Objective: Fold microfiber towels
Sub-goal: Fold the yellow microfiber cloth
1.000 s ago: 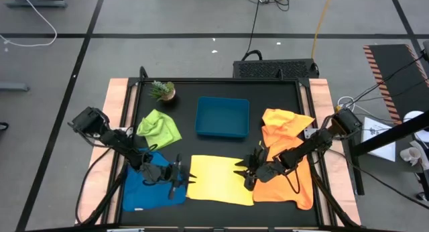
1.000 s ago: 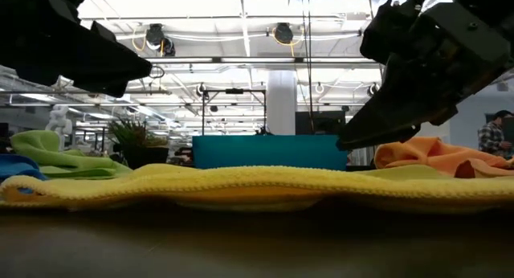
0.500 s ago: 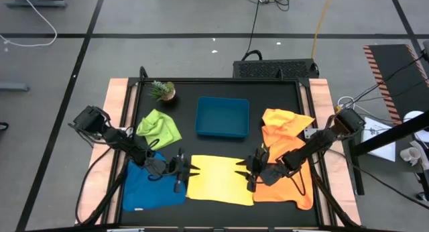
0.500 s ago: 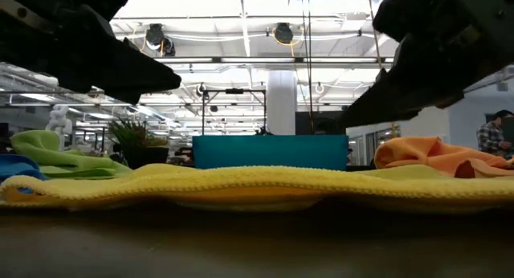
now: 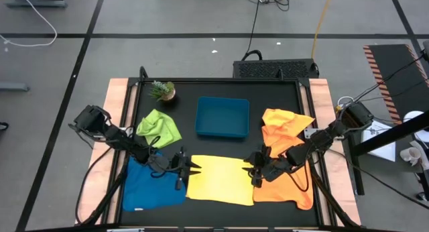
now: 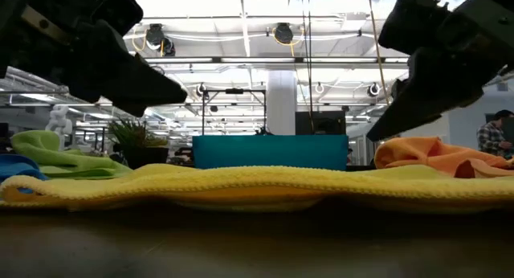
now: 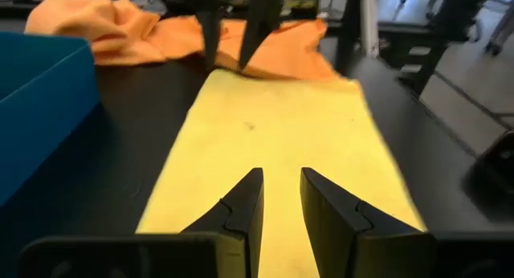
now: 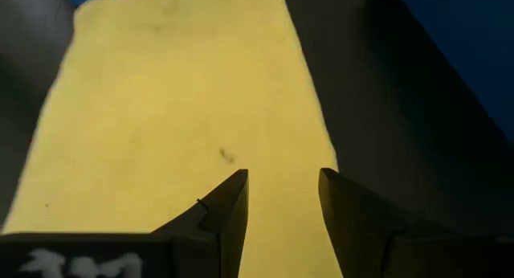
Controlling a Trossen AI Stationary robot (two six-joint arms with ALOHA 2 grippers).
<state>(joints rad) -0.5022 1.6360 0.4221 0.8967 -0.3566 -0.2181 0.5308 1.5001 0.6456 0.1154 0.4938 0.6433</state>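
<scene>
A yellow towel (image 5: 220, 180) lies spread flat near the table's front edge, between a blue towel (image 5: 149, 190) on its left and orange towels (image 5: 287, 155) on its right. A lime green towel (image 5: 159, 128) lies crumpled farther back on the left. My left gripper (image 5: 192, 167) hovers open over the yellow towel's left end (image 7: 281, 133), fingers pointing right. My right gripper (image 5: 250, 170) hovers open over its right end (image 8: 177, 109), fingers pointing left. In the low view both grippers (image 6: 181, 91) (image 6: 373, 136) stand clear above the cloth.
A teal tray (image 5: 222, 117) stands behind the yellow towel at mid-table. A small potted plant (image 5: 163, 91) sits in the far left corner. Bare black tabletop (image 5: 221, 146) runs between the tray and the yellow towel.
My left gripper has swung a little toward the far edge and toward the right, above the yellow towel's left end. My right gripper has drawn back toward the right edge and risen slightly. Both stay open. The towels lie as before.
</scene>
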